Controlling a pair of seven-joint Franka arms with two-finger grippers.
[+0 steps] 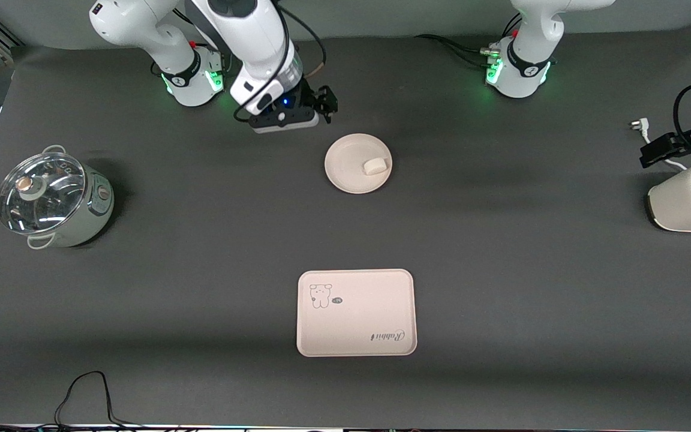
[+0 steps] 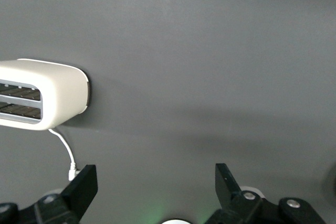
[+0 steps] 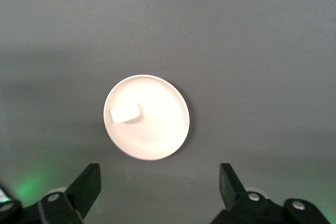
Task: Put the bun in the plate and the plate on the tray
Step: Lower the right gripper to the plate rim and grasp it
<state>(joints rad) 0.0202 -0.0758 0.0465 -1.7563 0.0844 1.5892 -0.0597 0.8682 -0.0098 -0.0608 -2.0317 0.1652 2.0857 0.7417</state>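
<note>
Bun [image 1: 375, 165] already lies in the plate [image 1: 348, 174]; we must yet carry that plate to the tray [image 1: 381, 288], well nearer the camera. Right gripper [image 3: 157, 190] hovers above the plate, jaws wide; left gripper [image 2: 155, 187] waits, wide.

Bun [image 1: 375, 165]: small, white, oblong; lies in round plate [image 1: 348, 174]. Tray [image 1: 355, 324]: rectangular, printed, flat, nearer the camera.
</note>
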